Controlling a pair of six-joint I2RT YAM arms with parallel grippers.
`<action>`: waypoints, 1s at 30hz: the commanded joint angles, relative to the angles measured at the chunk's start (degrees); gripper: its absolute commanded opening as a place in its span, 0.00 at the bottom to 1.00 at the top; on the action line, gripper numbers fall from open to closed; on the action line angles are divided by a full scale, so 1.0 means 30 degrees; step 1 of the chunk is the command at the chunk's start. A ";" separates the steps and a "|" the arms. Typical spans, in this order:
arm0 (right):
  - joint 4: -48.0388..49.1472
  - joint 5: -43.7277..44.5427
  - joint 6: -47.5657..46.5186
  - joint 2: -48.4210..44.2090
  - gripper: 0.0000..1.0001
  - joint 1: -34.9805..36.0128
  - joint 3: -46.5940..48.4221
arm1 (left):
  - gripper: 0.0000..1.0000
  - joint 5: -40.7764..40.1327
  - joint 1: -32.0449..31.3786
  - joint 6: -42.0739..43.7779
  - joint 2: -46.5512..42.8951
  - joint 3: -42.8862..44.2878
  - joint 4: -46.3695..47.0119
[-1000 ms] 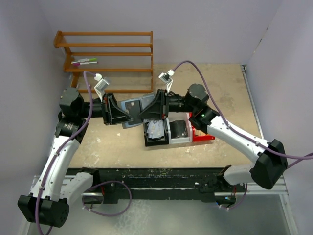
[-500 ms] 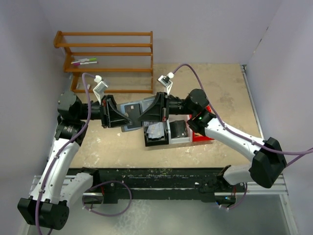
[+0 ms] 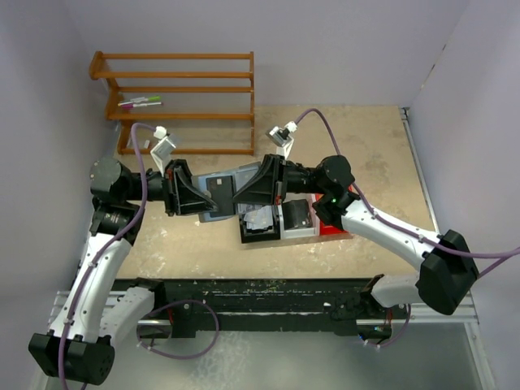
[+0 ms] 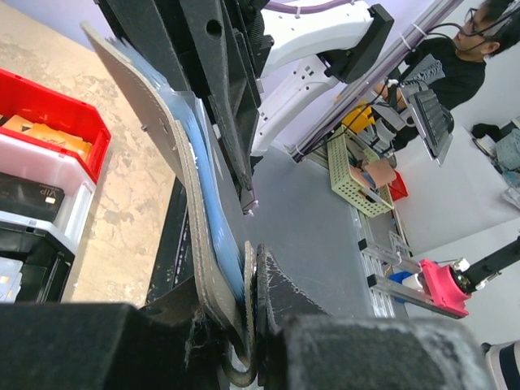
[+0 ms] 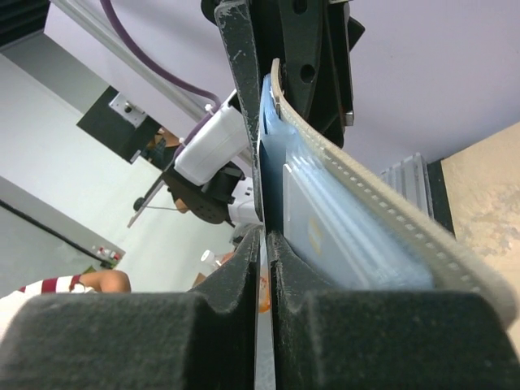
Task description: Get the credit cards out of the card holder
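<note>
The left gripper [image 4: 244, 321] clamps one end of the card holder [image 3: 221, 183] and holds it roughly flat above the table, near the shelf [image 3: 179, 77]. The right gripper [image 5: 264, 252] meets it from the right. Its jaws are narrowed to a thin slit, and I cannot tell what lies between them. A silvery card [image 5: 313, 231] sits in a pocket. Just nearer and to the right, the black bin [image 3: 260, 239] holds a pale card [image 3: 260, 218], the white bin [image 4: 49, 166] a black card [image 4: 24, 188], and the red bin [image 4: 49, 93] a tan card [image 4: 41, 134].

"VIP" on black card [image 4: 27, 190]
</note>
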 commanded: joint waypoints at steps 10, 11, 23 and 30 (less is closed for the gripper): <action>0.1973 0.0120 0.0786 -0.0474 0.00 -0.0165 -0.0049 | 0.05 0.0373 -0.0012 -0.0540 -0.0380 0.0415 0.1624; 0.2006 0.0113 0.0790 -0.0562 0.00 -0.0223 -0.0162 | 0.06 0.0358 -0.0012 -0.0543 -0.0374 0.0439 0.1598; 0.0262 0.0579 -0.0197 -0.1860 0.00 -0.1281 -0.0983 | 0.10 0.0183 -0.0012 -0.0511 -0.0231 0.0652 0.1549; 0.1987 0.0494 0.0648 -0.1164 0.16 -0.0996 -0.0560 | 0.00 -0.0020 -0.0012 -0.0463 -0.0146 0.0655 0.1566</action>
